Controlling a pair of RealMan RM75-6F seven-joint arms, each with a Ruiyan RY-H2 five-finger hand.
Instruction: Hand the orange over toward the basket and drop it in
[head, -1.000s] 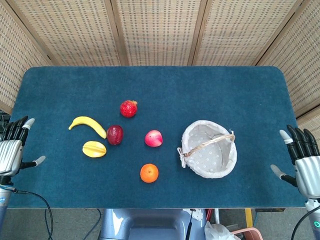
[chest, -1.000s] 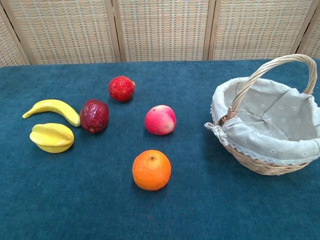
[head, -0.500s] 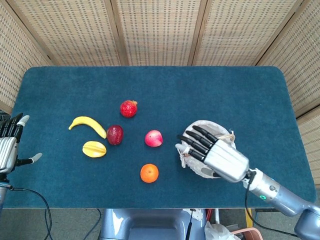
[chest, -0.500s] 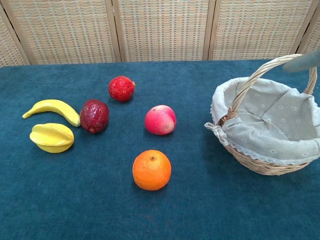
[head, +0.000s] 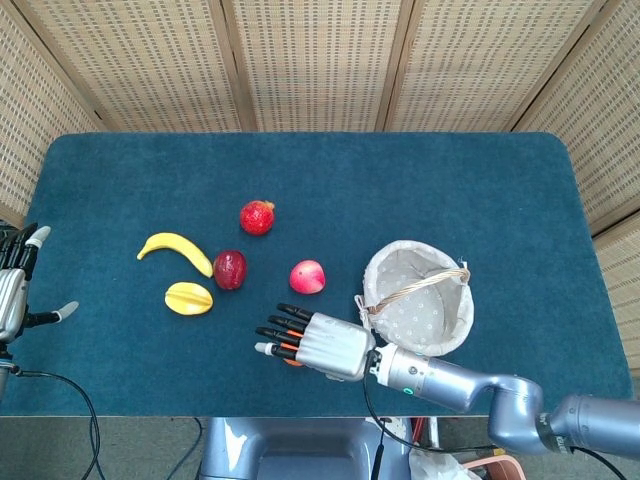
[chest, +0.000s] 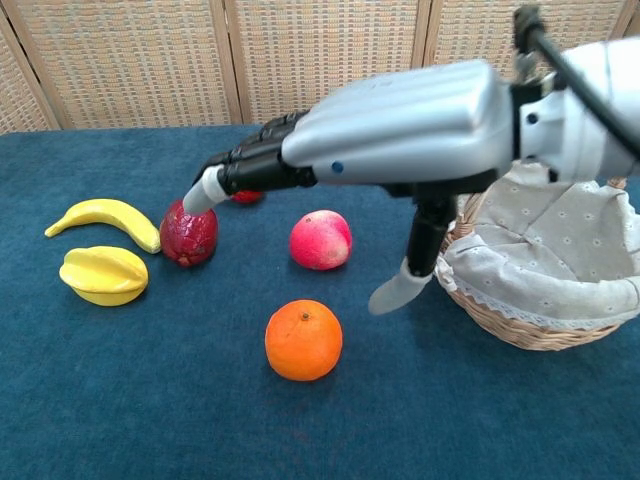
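The orange (chest: 303, 340) lies on the blue table near its front edge; in the head view only a sliver of the orange (head: 291, 361) shows under my right hand. My right hand (head: 316, 343) hovers above it, palm down with fingers spread, holding nothing. The chest view shows the right hand (chest: 390, 125) well above the fruit, thumb hanging down. The cloth-lined wicker basket (head: 385, 268) stands just right of the hand, also visible as the basket (chest: 520, 320). My left hand (head: 12, 290) stays open at the table's left edge.
A pink peach (head: 307, 276), a dark red fruit (head: 229, 269), a red pomegranate (head: 257, 216), a banana (head: 176, 248) and a yellow starfruit (head: 188, 298) lie left of the basket. Wicker screens stand behind the table.
My right hand swept in from the table's right edge, passed over the basket and now hovers over the orange. The left hand drew back slightly to the left. The fruit stayed put.
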